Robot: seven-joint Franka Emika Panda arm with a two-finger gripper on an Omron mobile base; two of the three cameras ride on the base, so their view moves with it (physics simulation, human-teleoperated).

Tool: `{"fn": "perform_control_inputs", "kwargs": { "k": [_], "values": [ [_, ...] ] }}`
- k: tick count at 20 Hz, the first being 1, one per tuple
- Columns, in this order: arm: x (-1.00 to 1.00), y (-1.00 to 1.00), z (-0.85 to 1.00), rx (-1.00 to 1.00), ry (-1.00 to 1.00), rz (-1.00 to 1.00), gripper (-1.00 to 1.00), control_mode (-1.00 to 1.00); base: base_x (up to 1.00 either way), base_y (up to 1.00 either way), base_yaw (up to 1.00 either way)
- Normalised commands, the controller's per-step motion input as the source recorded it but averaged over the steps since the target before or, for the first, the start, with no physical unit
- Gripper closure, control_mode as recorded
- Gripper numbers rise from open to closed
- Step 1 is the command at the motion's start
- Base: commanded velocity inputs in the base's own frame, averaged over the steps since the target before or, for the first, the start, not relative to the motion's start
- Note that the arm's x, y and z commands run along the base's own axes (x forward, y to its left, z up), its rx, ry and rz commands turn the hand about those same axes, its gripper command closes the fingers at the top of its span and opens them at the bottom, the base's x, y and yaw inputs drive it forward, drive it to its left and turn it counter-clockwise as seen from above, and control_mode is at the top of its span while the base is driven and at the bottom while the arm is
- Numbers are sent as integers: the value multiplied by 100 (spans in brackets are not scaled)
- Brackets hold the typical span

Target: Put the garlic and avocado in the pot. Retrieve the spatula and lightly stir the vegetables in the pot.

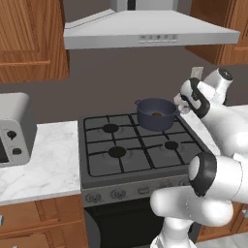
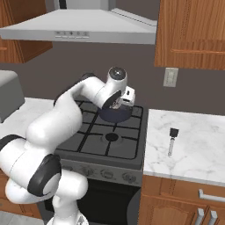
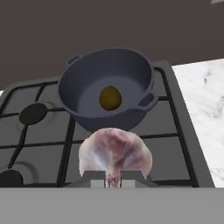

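In the hand view a whitish, purple-streaked garlic [image 3: 114, 153] sits at the bottom, with my gripper [image 3: 114, 178] shut on it and its tips showing on either side of its stem. Just beyond stands the dark blue-grey pot [image 3: 83, 81] on the stove's back right burner. The olive-yellow avocado [image 3: 110, 98] lies on its floor. From the left base view the gripper [image 1: 180, 103] hovers by the right rim of the pot [image 1: 147, 120], where the avocado [image 1: 156, 115] shows inside. The spatula [image 2: 172, 140] lies on the marble counter right of the stove.
The stove [image 1: 121, 152] has several black grates and front knobs. A grey toaster oven [image 1: 12, 131] stands on the left counter. A range hood [image 1: 145, 29] hangs above, wooden cabinets flank it, and a wall outlet [image 2: 170, 77] sits above the right counter [image 2: 193, 145].
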Motion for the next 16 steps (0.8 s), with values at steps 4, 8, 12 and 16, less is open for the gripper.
{"fn": "perform_control_inputs", "kwargs": {
  "k": [4,8,12,16],
  "values": [
    [48,27,0,-9,3,-3,100,-100,0,0,0],
    [40,0,0,-7,0,0,100,-100,0,0,0],
    [47,0,-8,-1,2,0,100,-100,0,0,0],
    [9,3,-13,0,4,0,100,-100,0,0,0]
  ]
}}
